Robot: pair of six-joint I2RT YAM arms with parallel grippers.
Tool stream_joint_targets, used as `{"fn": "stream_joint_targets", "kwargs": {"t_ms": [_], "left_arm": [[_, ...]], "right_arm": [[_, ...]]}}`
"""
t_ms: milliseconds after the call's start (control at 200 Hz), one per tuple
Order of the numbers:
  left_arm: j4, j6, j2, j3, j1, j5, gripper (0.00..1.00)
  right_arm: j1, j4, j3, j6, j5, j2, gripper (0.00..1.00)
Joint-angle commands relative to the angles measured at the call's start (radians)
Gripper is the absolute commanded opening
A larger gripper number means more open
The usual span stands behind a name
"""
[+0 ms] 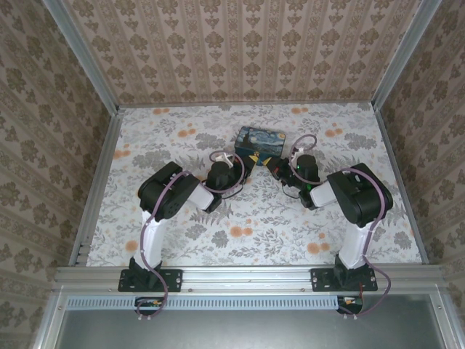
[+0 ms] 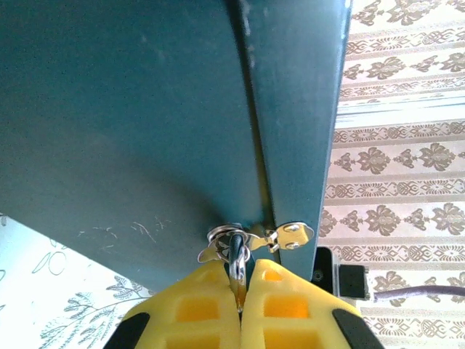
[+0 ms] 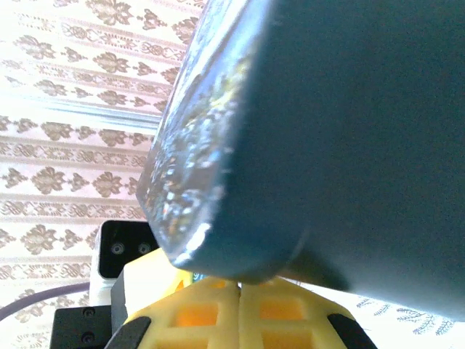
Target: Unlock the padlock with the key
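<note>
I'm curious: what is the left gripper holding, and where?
A small metal piece hanging at the tin's latch, pinched by its lower end; padlock or key, unclear.

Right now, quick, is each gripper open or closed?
Left gripper: closed on a small metal piece at the clasp on the tin.
Right gripper: closed; holding anything, can't tell.

Your blue night-sky-printed tin box (image 1: pixel 259 142) is painted sheet metal. In the left wrist view its side looks smooth and satin, with fine pale scratches. In the right wrist view its rounded corner is glossier, the paint flecked and worn. The small hasp plate (image 2: pixel 292 233) and the tiny silvery metal padlock (image 2: pixel 237 256) are bright, polished metal. The yellow pads (image 2: pixel 211 291) of your left gripper (image 2: pixel 240 275) look like matt moulded plastic, as do those of your right gripper (image 3: pixel 240 289). The flower-printed table cover (image 1: pixel 182 145) is matt, and the grey frame rail (image 1: pixel 247 277) looks like brushed aluminium.
</note>
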Motion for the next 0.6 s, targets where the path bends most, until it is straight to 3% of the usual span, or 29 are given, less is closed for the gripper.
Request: {"fn": "stream_joint_targets", "kwargs": {"t_ms": [0,155,445,595], "left_arm": [[0.03,-0.004,-0.043,0.01,-0.054,0.132,0.0],[0.03,-0.004,-0.043,0.008,-0.055,0.138,0.0],[0.03,0.001,-0.037,0.0,-0.056,0.158,0.0],[0.03,0.008,-0.034,-0.01,-0.056,0.174,0.0]], "right_arm": [[0.01,-0.095,0.062,-0.185,-0.033,-0.065,0.0],[-0.004,-0.086,0.066,-0.178,-0.025,-0.052,0.0],[-0.044,0.291,0.081,0.205,-0.044,0.111,0.0],[-0.049,0.197,0.118,0.166,-0.058,0.09,0.0]]}}
